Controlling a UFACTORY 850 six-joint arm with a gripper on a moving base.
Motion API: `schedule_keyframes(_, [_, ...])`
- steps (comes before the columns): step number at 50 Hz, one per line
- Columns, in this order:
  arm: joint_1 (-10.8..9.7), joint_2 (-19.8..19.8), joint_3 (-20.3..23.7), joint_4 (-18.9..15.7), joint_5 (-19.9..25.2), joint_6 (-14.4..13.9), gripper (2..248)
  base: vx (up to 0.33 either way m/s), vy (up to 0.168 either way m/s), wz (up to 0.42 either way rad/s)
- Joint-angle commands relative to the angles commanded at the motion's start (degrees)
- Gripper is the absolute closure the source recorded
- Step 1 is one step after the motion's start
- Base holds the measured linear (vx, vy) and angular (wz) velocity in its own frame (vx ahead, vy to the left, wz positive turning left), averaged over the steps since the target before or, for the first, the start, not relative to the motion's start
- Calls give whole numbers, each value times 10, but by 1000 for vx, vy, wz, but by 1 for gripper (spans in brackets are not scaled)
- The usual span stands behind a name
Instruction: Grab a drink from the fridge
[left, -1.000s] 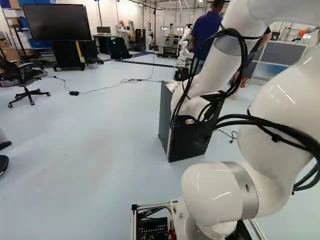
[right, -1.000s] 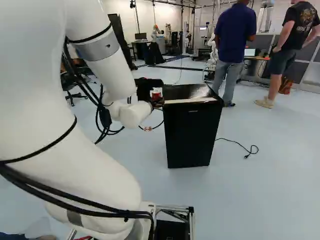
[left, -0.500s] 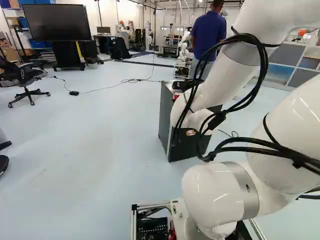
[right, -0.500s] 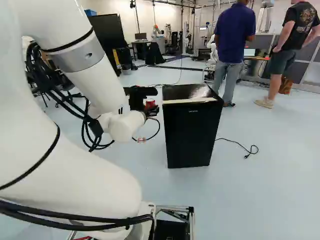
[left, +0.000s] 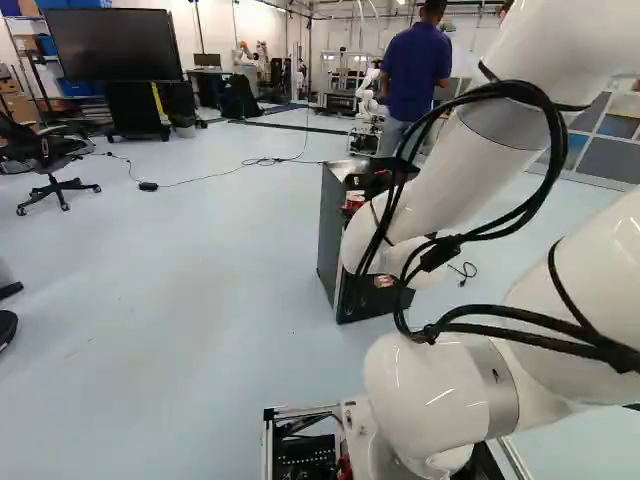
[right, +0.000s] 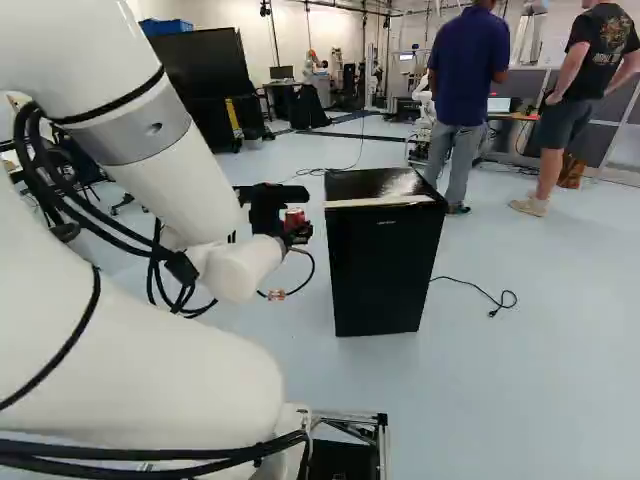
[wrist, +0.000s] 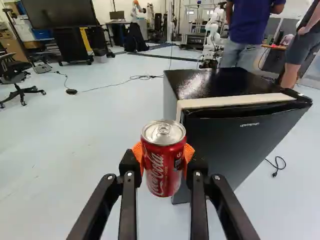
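My gripper (right: 292, 232), left of the fridge in the right base view, has a red can in it. In the wrist view the gripper (wrist: 163, 159) is shut on the red soda can (wrist: 163, 165), an orange pad pressing each side; the can stands upright with its silver top showing. The black fridge (right: 385, 260) is beyond the can in the wrist view, its door closed against a pale strip along the top front edge. In the left base view my arm partly covers the fridge (left: 333, 235).
A cable with a plug (right: 494, 311) lies on the floor right of the fridge. Behind the fridge stand two people and another robot (wrist: 212, 37). Farther off are a large screen on a stand (left: 115, 45) and an office chair (left: 50, 160); a thin cable crosses the floor.
The arm has shifted against its base joint, carrying the can leftward away from the fridge in the right base view. The fridge and the base have stayed where they were.
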Motion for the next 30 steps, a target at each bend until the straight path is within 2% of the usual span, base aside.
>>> schedule_keyframes(30, [2, 6, 7, 0, -1, 0, 153, 0, 0, 0])
